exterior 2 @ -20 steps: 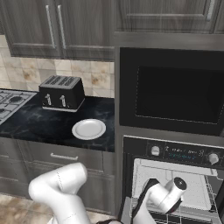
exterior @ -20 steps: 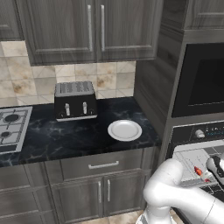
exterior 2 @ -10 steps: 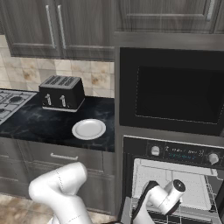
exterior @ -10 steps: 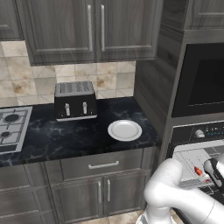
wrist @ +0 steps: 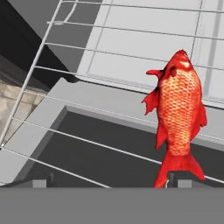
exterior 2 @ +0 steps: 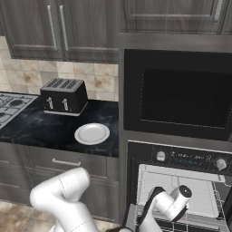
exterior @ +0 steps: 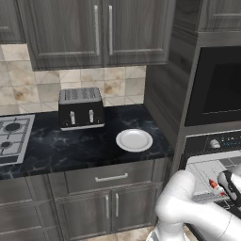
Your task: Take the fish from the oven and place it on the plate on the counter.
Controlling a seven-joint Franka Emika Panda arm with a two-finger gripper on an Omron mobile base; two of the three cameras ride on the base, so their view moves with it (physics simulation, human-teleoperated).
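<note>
- The fish (wrist: 179, 118) is bright red-orange, with a fine scale pattern of paler orange along its body and solid red fins and tail.
- The rack tray (wrist: 131, 48) under it is pale grey, crossed by thin light wires.
- The oven (exterior 2: 181, 158) has a dark front with a knobbed control strip showing small bluish markings.
- The plate (exterior: 134, 140) is plain white.
- The counter (exterior: 70, 146) is black with thin white veins.
- The toaster (exterior: 81, 108) is black with a silver-grey top.
- The cabinets (exterior: 94, 33) are dark grey wood grain with pale metal handles.
- The wall tiles (exterior: 28, 82) are mottled beige and tan.
</note>
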